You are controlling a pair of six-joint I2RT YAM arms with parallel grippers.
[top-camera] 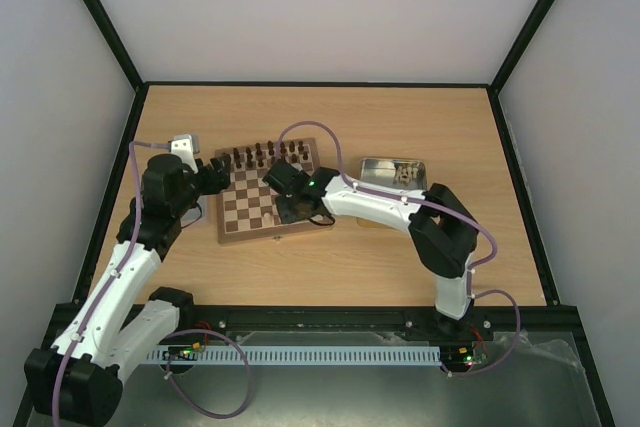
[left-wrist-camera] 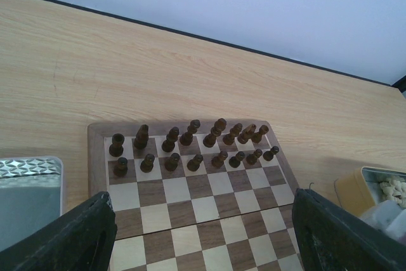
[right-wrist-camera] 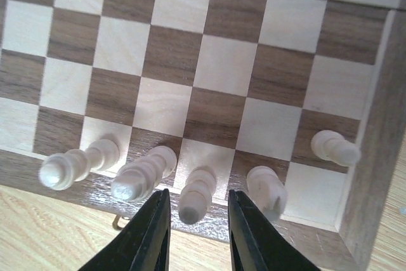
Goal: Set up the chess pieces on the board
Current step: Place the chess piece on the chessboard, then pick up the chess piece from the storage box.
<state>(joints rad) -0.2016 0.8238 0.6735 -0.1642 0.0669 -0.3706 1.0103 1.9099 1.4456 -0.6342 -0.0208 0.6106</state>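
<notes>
The right gripper (right-wrist-camera: 198,198) stands over the near edge of the board with its black jaws parted on either side of one cream wooden chess piece (right-wrist-camera: 195,196). A thin gap shows on both sides, so it is released, not pinching. The left gripper (left-wrist-camera: 204,198) hangs wide apart with nothing between its jaws.

Everything rests on a light wood-grain table (top-camera: 400,267). On it lies the square wooden chessboard with light and dark brown checks (top-camera: 250,209). To the board's right is a shallow rectangular metal tin (top-camera: 380,169) with pale pieces in it. The left wrist view shows a second metal tin (left-wrist-camera: 32,185) just beside the board's left side.

The dark brown chess pieces (left-wrist-camera: 190,144) fill two rows along the far edge. The other cream pieces (right-wrist-camera: 144,172) stand upright in the row by the near border, close on both sides of the one between the jaws — tight neighbours. One cream piece (right-wrist-camera: 335,147) stands apart, nearer the corner.

The right arm rises from its base, bends at a high elbow and stretches left, covering the board's near right corner in the top view. The left arm is folded, with its wrist at the board's left edge.
</notes>
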